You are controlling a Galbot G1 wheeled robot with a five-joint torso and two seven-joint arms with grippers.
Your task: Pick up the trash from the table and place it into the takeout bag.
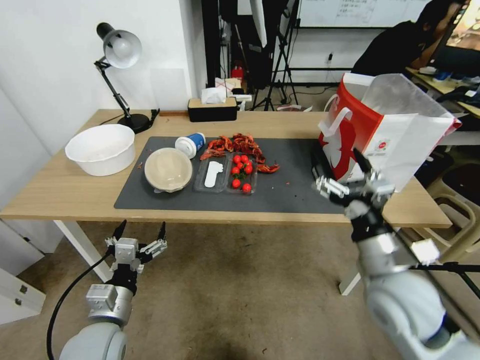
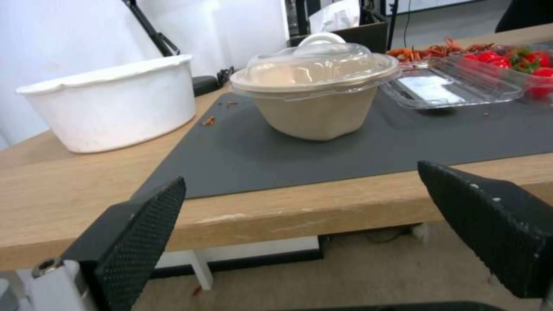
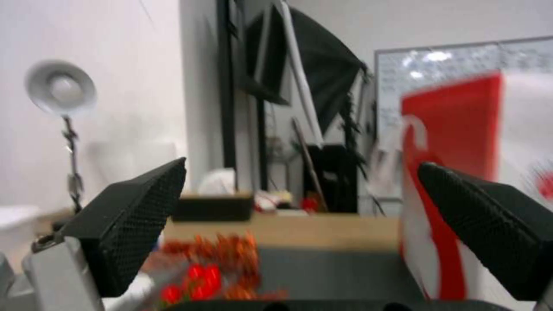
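Step in hand: reach, nothing grasped yet. Right pincer (image 1: 345, 172) wide, empty, beside takeout bag (image 1: 395, 130) at the counter's (image 1: 60, 192) right end. Left pincer (image 1: 141, 233) wide, below the counter's front edge. Lidded bowl (image 1: 168, 169) and blue cup (image 1: 190, 144) sit on the mat (image 1: 295, 185). Next: close on one item.

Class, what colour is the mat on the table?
Dark grey mat, best seen in the head view.

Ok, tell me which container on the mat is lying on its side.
The blue white-lidded cup, tipped over at the mat's back edge with its lid facing forward. The lidded beige bowl and clear plastic tray sit flat.
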